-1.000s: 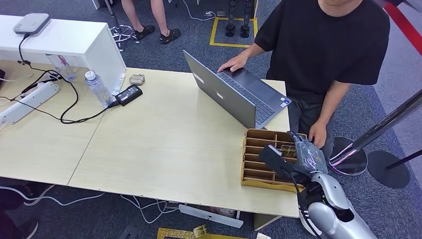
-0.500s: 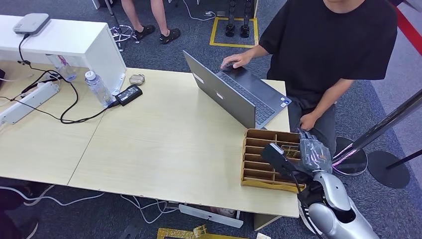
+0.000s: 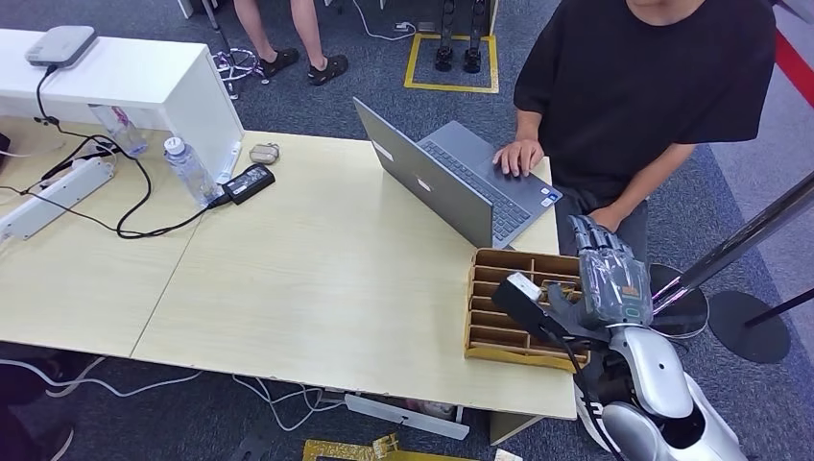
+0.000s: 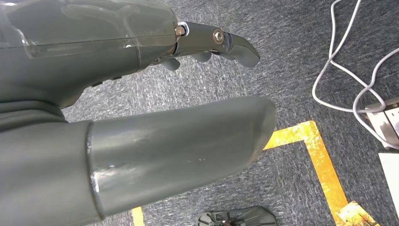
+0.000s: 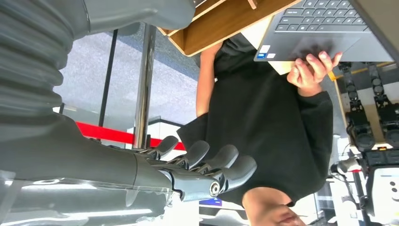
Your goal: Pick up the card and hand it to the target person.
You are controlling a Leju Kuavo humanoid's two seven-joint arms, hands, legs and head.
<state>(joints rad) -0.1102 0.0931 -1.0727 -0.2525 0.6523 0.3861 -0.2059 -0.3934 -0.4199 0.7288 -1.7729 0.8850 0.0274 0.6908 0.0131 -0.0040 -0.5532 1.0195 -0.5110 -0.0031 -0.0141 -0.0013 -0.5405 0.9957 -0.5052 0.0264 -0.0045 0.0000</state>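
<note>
Right hand was empty, over the right end of the single wooden slotted tray (image 3: pixel 480 309) on the table (image 3: pixel 326 279), with the fingers (image 5: pixel 207 162) held straight and close together. One person (image 3: pixel 624 86) in a black shirt sat just beyond, one hand (image 3: pixel 519 156) on the one open laptop (image 3: pixel 451 182). Left hand (image 4: pixel 141 94) hung over grey carpet, fingers apart and holding nothing.
</note>
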